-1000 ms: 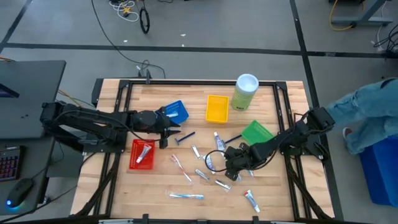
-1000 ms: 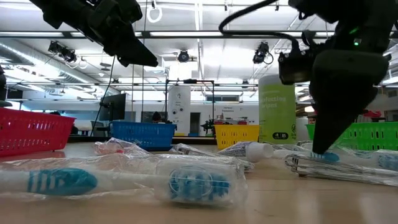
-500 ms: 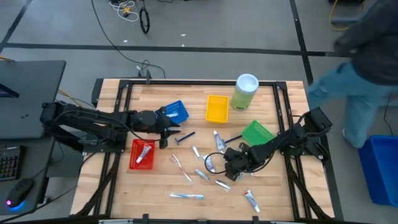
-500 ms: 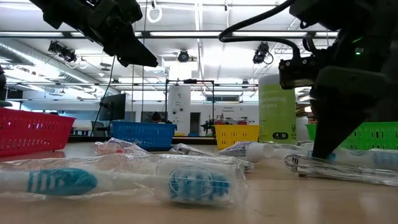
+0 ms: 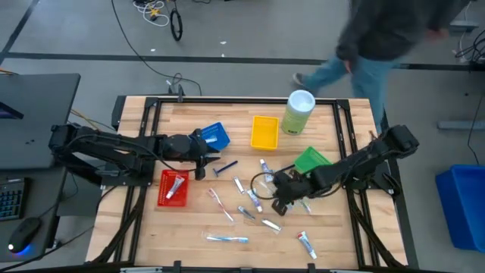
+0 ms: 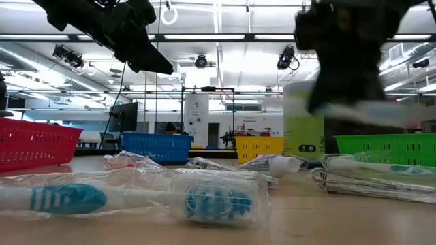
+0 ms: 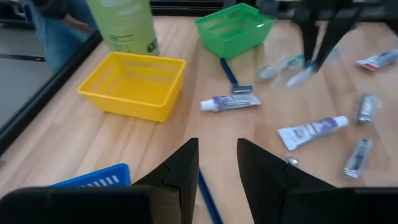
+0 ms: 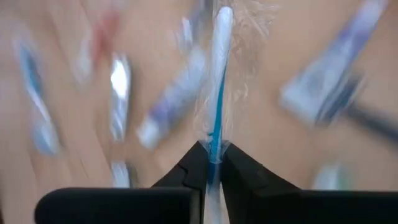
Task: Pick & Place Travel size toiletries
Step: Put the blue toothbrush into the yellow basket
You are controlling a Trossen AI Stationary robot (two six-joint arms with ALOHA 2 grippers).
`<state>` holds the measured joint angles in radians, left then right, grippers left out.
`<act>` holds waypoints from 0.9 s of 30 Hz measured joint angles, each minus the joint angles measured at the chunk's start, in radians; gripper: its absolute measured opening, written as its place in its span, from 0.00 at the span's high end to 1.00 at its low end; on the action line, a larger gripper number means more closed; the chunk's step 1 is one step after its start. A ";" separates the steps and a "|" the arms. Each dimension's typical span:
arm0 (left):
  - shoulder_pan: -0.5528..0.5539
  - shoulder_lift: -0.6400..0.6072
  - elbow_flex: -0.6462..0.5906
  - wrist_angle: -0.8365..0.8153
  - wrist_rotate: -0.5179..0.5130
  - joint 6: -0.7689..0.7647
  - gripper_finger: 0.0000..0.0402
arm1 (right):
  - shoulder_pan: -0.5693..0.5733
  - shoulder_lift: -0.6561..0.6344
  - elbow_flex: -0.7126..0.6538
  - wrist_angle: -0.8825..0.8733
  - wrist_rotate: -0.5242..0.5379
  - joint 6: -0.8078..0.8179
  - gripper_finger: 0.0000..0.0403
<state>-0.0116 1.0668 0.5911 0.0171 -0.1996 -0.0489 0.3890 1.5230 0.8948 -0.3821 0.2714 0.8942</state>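
On the wooden table point(image 5: 189, 114) I see little toiletries scattered in the middle, with a red tray point(image 5: 172, 187), blue tray point(image 5: 214, 136), yellow tray point(image 5: 264, 132) and green tray point(image 5: 312, 161) around them. My right gripper point(image 8: 211, 163) is above the middle of the table, near the green tray, with its fingers pinched together on a wrapped toothbrush point(image 8: 216, 87), lifted off the table. My left gripper point(image 7: 216, 163) waits between the red and blue trays with its fingers apart, holding nothing.

Robotics lab or workshop, grey taped floor point(image 5: 250, 45), loose cables point(image 5: 163, 15), ceiling lights point(image 6: 200, 62), equipment racks point(image 6: 208, 112)
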 joint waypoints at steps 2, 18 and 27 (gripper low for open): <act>0.000 0.000 0.000 0.000 -0.020 0.000 0.70 | -0.020 -0.039 0.001 0.025 0.137 -0.017 0.91; 0.000 0.000 0.000 0.000 -0.028 0.000 0.70 | -0.373 0.004 0.001 0.338 0.480 -0.229 0.90; 0.000 0.000 0.000 0.000 -0.028 0.002 0.70 | -0.526 0.126 0.001 0.431 0.447 -0.344 0.90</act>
<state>-0.0116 1.0668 0.5911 0.0166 -0.2279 -0.0467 -0.1366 1.6485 0.8959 0.0484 0.7186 0.5502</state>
